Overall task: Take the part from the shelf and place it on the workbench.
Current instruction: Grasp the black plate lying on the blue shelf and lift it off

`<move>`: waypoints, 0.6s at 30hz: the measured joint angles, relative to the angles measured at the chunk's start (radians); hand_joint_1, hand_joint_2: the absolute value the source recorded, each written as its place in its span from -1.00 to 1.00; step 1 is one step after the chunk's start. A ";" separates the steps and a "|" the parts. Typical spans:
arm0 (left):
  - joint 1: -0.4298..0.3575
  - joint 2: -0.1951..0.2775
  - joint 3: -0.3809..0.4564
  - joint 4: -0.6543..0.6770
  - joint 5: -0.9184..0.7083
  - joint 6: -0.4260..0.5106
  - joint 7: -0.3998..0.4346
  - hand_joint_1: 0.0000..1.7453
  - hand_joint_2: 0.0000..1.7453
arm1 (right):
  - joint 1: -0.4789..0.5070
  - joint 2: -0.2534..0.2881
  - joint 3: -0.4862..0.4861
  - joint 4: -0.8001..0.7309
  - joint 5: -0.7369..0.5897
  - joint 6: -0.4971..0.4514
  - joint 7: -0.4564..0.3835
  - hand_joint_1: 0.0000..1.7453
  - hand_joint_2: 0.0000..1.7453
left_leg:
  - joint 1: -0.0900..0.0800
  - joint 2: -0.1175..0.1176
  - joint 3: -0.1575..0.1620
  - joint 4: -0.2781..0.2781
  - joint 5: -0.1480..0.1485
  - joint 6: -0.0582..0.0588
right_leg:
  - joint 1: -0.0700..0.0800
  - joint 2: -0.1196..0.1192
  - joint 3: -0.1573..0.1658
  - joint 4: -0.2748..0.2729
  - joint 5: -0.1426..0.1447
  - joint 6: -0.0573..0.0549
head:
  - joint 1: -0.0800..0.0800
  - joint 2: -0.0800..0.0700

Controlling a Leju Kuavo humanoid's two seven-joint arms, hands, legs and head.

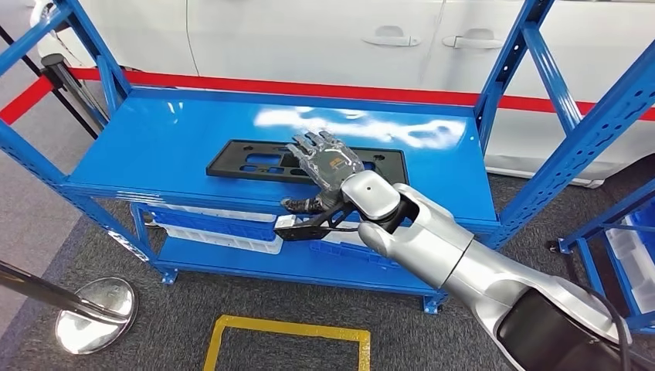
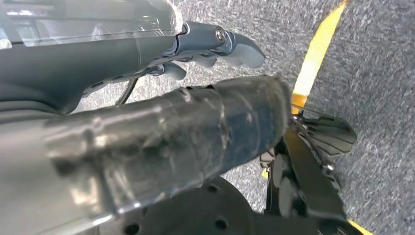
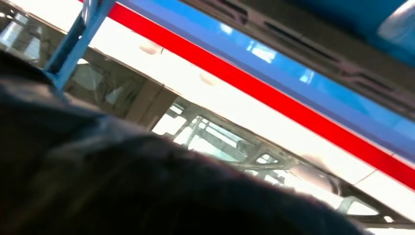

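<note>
The part (image 1: 247, 162) is a flat black slotted plate lying on the top deck of the blue shelf (image 1: 147, 147). My right hand (image 1: 328, 164) reaches in from the lower right and lies over the plate's right half, fingers spread flat, the thumb hanging down at the shelf's front edge. I cannot tell whether the palm touches the plate. In the right wrist view the plate (image 3: 313, 49) runs as a dark strip past the blurred dark hand (image 3: 122, 186). My left hand (image 2: 147, 98) hangs over the grey floor, fingers (image 2: 220, 41) extended, holding nothing.
A white car with a red barrier tape stands behind the shelf. The lower deck holds white and blue parts (image 1: 224, 230). A chrome stanchion base (image 1: 96, 313) and a yellow floor marking (image 1: 290, 332) lie in front. Another blue rack (image 1: 626, 247) stands at the right.
</note>
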 joint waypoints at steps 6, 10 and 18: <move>0.002 0.001 0.008 0.000 0.000 -0.003 -0.002 -1.00 -1.00 | 0.001 0.004 0.002 0.008 0.000 0.001 -0.005 -1.00 -1.00 | -0.003 0.000 0.090 -0.242 0.151 0.010 | 0.005 0.003 0.016 0.019 -0.031 0.015 | 0.001 0.000; 0.001 0.000 0.008 0.000 -0.001 -0.004 -0.002 -1.00 -1.00 | -0.001 0.005 0.002 0.010 0.000 0.000 -0.008 -1.00 -1.00 | -0.001 -0.001 0.102 -0.262 0.144 0.029 | 0.007 0.003 0.014 0.026 -0.045 0.032 | 0.001 0.000; 0.002 0.000 0.013 0.000 -0.007 -0.007 0.000 -1.00 -1.00 | 0.002 0.005 0.003 0.019 0.001 0.002 -0.012 -1.00 -1.00 | 0.001 -0.002 0.125 -0.266 0.127 0.046 | -0.003 0.002 -0.117 0.224 -0.070 0.048 | 0.002 0.000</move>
